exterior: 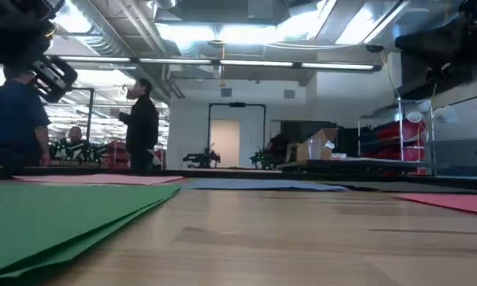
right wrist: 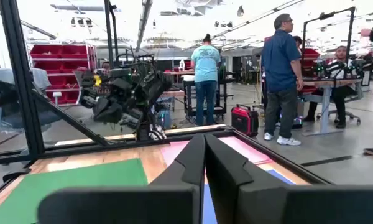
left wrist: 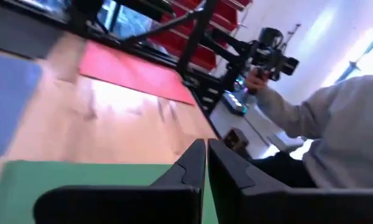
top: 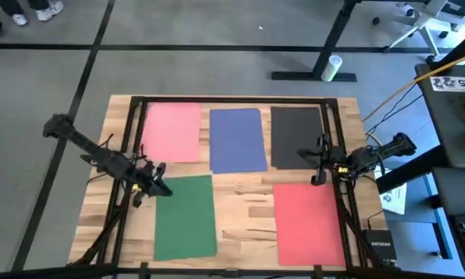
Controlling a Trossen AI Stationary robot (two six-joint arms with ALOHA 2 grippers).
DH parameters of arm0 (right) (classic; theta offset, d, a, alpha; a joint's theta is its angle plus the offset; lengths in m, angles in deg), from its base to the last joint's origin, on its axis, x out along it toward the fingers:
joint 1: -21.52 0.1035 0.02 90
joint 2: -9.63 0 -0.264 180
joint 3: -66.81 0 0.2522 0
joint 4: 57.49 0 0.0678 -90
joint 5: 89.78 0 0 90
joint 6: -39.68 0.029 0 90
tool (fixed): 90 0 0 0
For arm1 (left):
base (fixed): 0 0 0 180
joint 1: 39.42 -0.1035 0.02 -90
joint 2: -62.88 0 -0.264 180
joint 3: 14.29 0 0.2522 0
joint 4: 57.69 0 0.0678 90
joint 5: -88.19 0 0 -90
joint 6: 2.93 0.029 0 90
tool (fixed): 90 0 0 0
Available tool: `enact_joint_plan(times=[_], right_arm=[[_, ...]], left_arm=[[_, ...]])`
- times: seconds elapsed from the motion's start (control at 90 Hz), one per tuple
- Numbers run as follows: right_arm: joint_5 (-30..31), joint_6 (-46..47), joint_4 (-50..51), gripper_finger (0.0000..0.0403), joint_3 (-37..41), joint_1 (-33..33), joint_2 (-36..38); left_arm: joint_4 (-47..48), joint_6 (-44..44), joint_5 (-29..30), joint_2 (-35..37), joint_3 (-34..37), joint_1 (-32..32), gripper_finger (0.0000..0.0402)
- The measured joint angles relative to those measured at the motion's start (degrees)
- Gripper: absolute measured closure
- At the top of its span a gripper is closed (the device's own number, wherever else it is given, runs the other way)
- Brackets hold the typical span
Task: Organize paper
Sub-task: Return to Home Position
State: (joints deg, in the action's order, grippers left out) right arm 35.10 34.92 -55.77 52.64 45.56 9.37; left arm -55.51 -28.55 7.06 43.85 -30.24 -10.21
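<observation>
Step in hand looks like parking both arms, so imo: lift straight up first, then pull back, so no fingertip drags a sheet.

L to R:
- The left hand (top: 158,186) is pinched closed w/ nothing in it. It sits right at the top-left corner of the green paper (top: 184,217), so that's the pile to watch.
- Far row is pink paper (top: 172,132), blue paper (top: 237,139) and black paper (top: 296,136).
- Red paper (top: 308,223) is near right. All sheets lie flat on the tabletop (top: 244,205), apart from each other.
- The right hand (top: 316,161) is also closed and empty, over the black paper's near right corner.

In the way: the black frame rails (top: 232,100) around the tabletop, which each arm has to clear.

Off to the right are a white printed sheet (top: 394,199) and a black box (top: 377,246). A person in a grey sleeve (left wrist: 342,130) shows beyond the red side.
</observation>
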Motion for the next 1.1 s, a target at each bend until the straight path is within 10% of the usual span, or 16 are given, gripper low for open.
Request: enact_joint_plan(times=[0.4, 0.756, 1.1], right_arm=[[0.0, 1.5, 2.1, 0.0403, 0.0, 0.0, 0.0], [0.2, 4.7, 7.6, 0.0403, 0.0, 0.0, 0.0], [0.0, 2.7, 8.0, 0.0403, 0.0, 0.0, -0.2]], left_arm=[[14.5, 8.6, -2.1, 19.0, 0.0, -12.9, 0.0402], [9.0, 14.8, 4.5, 18.6, 1.7, -19.5, 0.0402], [11.0, 14.5, -9.5, 18.4, 1.6, -19.4, 0.0402]])
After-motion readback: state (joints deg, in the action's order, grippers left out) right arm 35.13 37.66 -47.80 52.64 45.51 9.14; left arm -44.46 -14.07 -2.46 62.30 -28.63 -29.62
